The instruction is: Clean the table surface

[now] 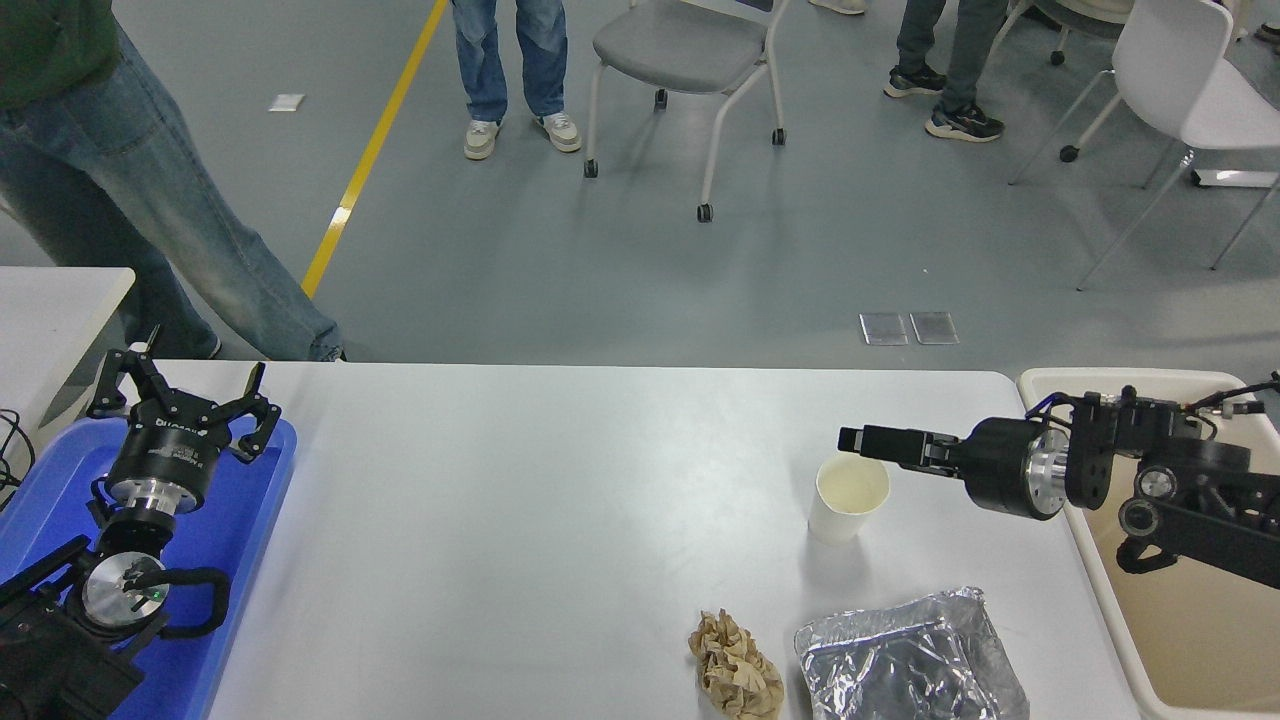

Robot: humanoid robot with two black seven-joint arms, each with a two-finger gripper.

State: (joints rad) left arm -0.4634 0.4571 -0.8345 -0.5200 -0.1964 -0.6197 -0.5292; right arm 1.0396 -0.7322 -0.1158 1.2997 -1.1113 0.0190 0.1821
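Observation:
The white table surface (520, 500) carries a white paper cup (848, 497) standing upright, a crumpled brown paper ball (735, 675) and a crinkled silver foil bag (905, 660) near the front edge. My right gripper (850, 439) reaches in slanting down from the right, seen edge-on, its tip just over the cup's far rim. It looks open and holds nothing. Parked at the lower left, my left gripper (175, 395) stands open and empty above a blue tray.
A beige plastic tub (1150, 382) sits off the table's right end, under my right arm. The blue tray (250, 540) lies on the left end. A smaller white table (50, 300) shows at far left. People and chairs (690, 50) stand beyond the far edge.

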